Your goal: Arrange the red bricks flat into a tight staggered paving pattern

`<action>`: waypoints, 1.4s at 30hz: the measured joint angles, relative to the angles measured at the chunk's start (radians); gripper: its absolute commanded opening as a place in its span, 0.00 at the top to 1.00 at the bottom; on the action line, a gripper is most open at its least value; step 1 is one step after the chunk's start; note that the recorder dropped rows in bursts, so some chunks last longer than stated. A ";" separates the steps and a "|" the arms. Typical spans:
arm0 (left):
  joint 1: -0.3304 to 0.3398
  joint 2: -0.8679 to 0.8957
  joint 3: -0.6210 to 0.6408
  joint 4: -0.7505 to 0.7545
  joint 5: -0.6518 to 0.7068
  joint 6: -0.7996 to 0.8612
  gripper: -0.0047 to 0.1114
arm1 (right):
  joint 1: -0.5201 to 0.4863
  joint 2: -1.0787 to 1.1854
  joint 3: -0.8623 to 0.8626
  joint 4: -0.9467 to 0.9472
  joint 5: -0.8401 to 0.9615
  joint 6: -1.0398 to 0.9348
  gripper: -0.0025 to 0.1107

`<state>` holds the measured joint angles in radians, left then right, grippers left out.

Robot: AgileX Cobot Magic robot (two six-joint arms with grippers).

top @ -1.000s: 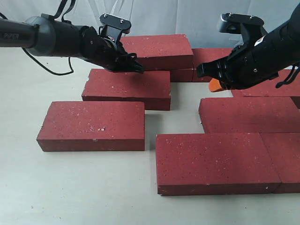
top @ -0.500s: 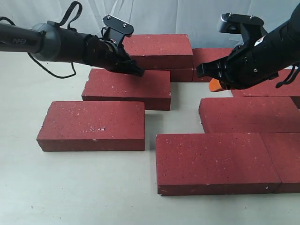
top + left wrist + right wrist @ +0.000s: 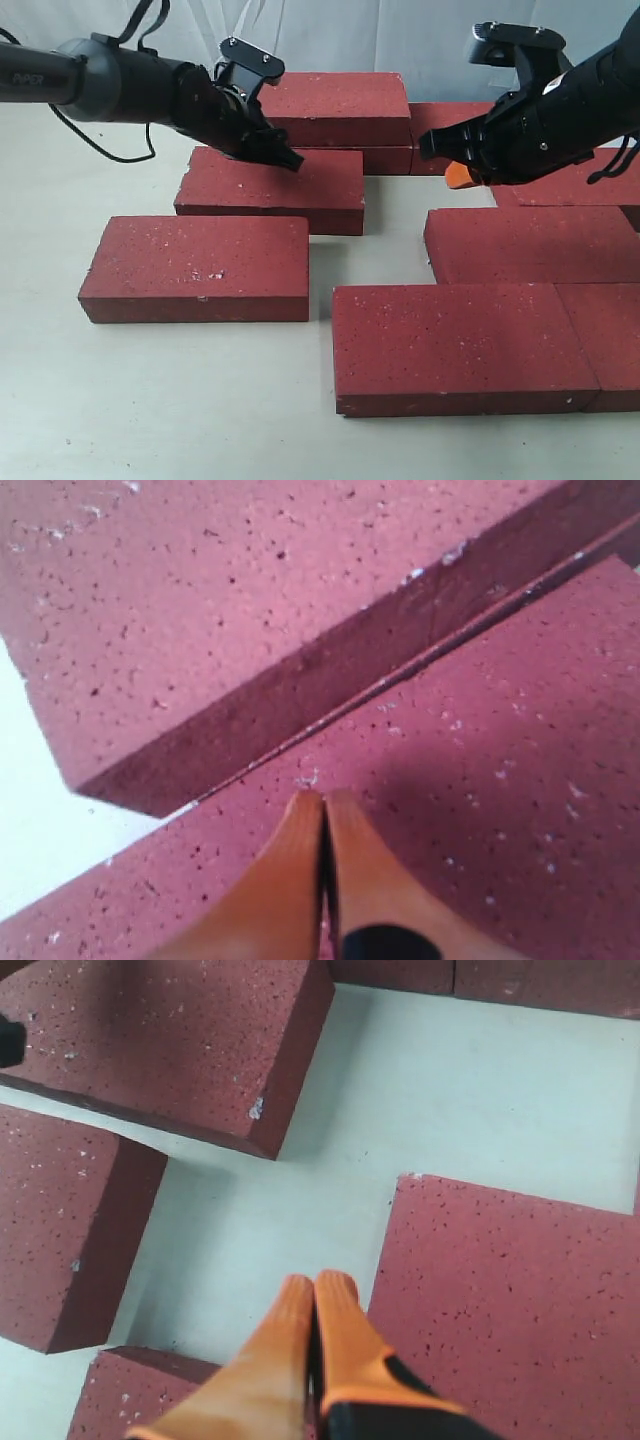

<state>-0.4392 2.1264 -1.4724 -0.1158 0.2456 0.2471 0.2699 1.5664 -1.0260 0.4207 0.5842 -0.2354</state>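
Several dark red bricks lie flat on the pale table (image 3: 150, 400), with gaps between them. My left gripper (image 3: 292, 158) is shut, its tips on the back edge of the middle-left brick (image 3: 270, 190), just in front of the raised back brick (image 3: 335, 105). The left wrist view shows the orange fingertips (image 3: 322, 798) closed on that brick's top (image 3: 500, 760), beside the taller brick (image 3: 200, 610). My right gripper (image 3: 458, 177) is shut and empty, hovering over the bare gap left of the right brick (image 3: 535, 245). Its closed tips (image 3: 318, 1282) hang above the table next to that brick (image 3: 520, 1310).
A front-left brick (image 3: 195, 268) lies apart. A front-centre brick (image 3: 460, 345) touches another at far right (image 3: 612, 340). More bricks sit at the back right (image 3: 450, 118). A white cloth backs the scene. A black cable (image 3: 100, 145) trails behind the left arm.
The left gripper's tip has dropped slightly onto the middle-left brick's back edge. The right gripper has risen a touch. No brick has visibly shifted.
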 measured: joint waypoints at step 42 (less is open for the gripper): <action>0.285 -0.045 0.060 -0.114 0.316 -0.084 0.96 | 0.000 0.000 0.000 0.052 0.050 0.004 0.98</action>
<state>-0.1543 2.0816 -1.4128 -0.2300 0.5613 0.1626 0.2699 1.5664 -1.0260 0.4724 0.6339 -0.2312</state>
